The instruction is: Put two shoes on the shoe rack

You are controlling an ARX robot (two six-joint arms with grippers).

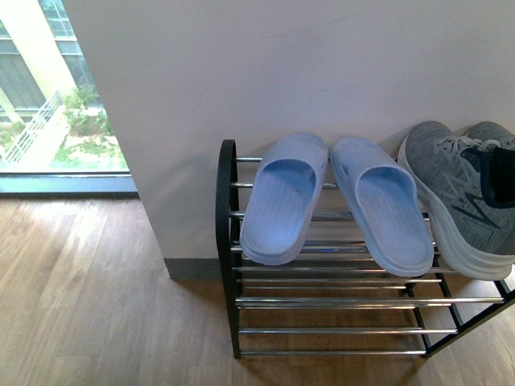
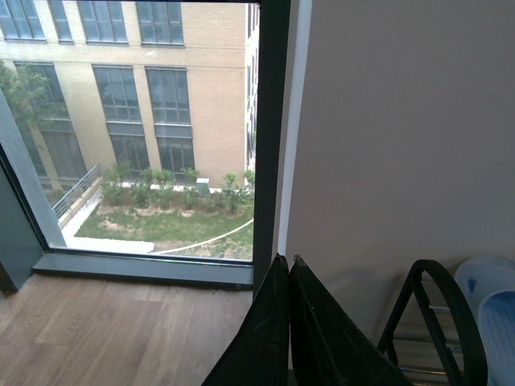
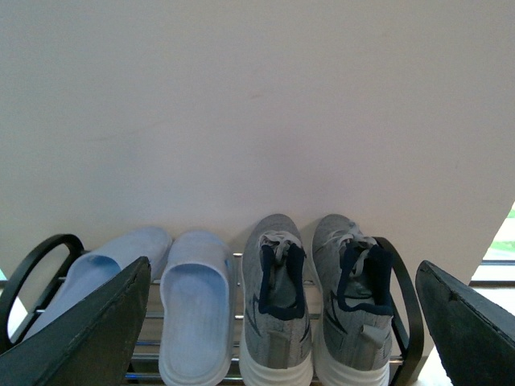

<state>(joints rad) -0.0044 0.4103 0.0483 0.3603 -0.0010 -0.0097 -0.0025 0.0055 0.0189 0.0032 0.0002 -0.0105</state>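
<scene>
Two pale blue slides [image 1: 282,197] [image 1: 385,205] lie side by side on the top tier of the shoe rack [image 1: 228,233], toes to the wall. Beside them on the right sits a grey knit sneaker [image 1: 455,193] with a white sole. In the right wrist view both slides [image 3: 195,310] and both grey sneakers [image 3: 278,310] [image 3: 354,301] stand in a row on the rack. My right gripper [image 3: 282,322] is open and back from the sneakers, holding nothing. My left gripper [image 2: 288,269] is shut and empty, left of the rack's black end frame [image 2: 438,314]. Neither gripper shows in the front view.
A white wall [image 1: 322,72] runs behind the rack. A floor-level window [image 1: 48,96] is at the left, with a building outside [image 2: 145,88]. Wooden floor [image 1: 80,297] spreads left of the rack. Lower chrome tiers [image 1: 338,330] carry nothing.
</scene>
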